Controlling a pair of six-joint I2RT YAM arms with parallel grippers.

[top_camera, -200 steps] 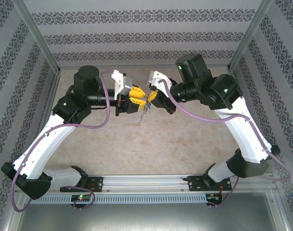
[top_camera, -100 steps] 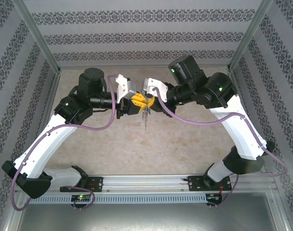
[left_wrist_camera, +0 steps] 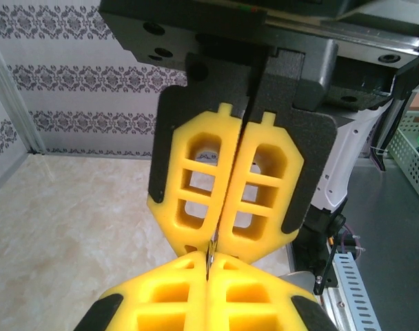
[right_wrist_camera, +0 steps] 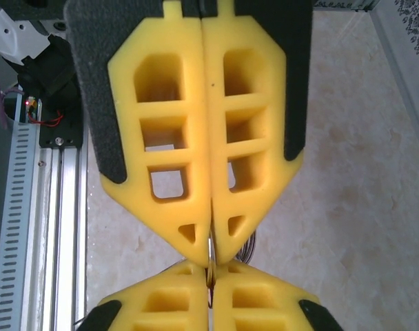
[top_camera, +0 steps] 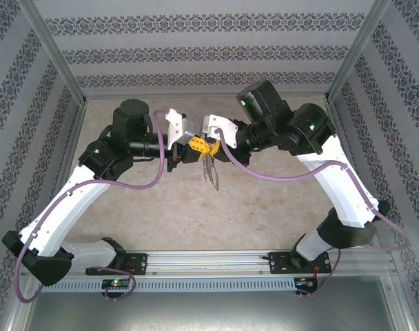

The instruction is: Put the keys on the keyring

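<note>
My two grippers meet tip to tip in the air above the middle of the table. The keyring [top_camera: 211, 172], a grey loop with thin wire rings, hangs below them. My left gripper [top_camera: 200, 145] is shut on its top edge, which is a thin metal sliver [left_wrist_camera: 211, 254] between the left gripper [left_wrist_camera: 209, 265] fingers. My right gripper [top_camera: 209, 147] faces it, shut on the same metal edge [right_wrist_camera: 211, 256]. The wire rings [right_wrist_camera: 248, 245] hang on the left gripper's side of the loop. The keys are out of view.
The beige marbled tabletop [top_camera: 264, 200] lies below the grippers. Patterned walls [top_camera: 209, 52] close in the back and sides. A metal rail [top_camera: 209, 261] with both arm bases runs along the near edge.
My left gripper has closed onto the keyring that the right gripper held. Both grippers shifted slightly and drew closer together. The hanging loop has swung a little to the right.
</note>
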